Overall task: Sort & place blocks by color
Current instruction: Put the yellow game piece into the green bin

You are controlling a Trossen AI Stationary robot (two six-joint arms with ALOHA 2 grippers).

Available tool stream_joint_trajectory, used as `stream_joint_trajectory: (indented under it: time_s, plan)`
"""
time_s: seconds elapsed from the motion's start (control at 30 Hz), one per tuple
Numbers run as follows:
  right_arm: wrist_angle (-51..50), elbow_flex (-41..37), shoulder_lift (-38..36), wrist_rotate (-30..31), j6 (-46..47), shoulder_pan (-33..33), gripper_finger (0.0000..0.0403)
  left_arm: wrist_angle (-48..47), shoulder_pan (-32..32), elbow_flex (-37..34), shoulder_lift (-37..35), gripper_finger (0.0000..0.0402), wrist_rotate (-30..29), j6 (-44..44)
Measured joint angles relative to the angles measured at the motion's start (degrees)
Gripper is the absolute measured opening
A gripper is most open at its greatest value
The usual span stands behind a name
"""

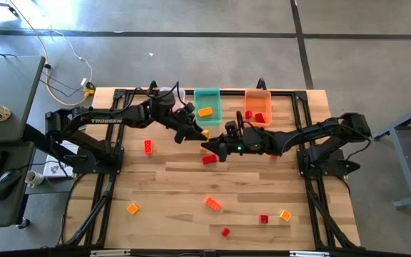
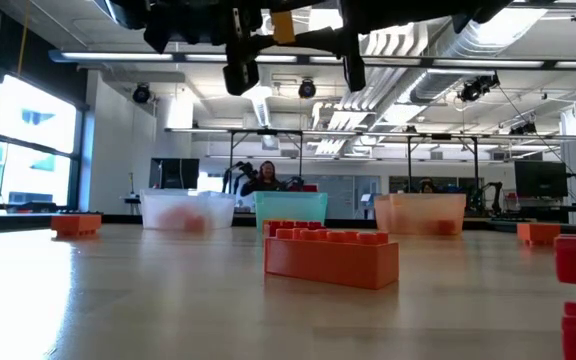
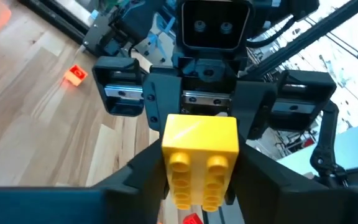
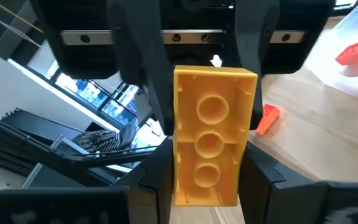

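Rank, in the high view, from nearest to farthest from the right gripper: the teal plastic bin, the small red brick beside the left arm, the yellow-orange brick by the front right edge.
From the right gripper:
1. Teal plastic bin, just behind it.
2. Small red brick, out to the left.
3. Yellow-orange brick, far front right.

Three bins stand at the table's far edge (clear, teal, orange). Eight blocks lie loose on the wood, plus one yellow held aloft.
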Motion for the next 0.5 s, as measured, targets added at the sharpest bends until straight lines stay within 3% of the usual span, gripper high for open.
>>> stream_joint_trajectory:
  time_s: [0.1,0.23,0.5]
  plan:
    - [-0.08,0.00,0.00,0.03,-0.45,0.02,0.0107,-0.02,0.00,0.00,0.00,0.0111,0.16,0.70]
    - [-0.14,0.00,0.00,0.06,-0.45,0.01,0.0113,-0.05,0.00,0.00,0.00,0.0110,0.08,1.15]
    - [-2.32,0.00,0.00,0.22,-0.02,-0.03,0.0250,-1.63,0.82,0.00,0.00,0.0110,-3.42,5.25]
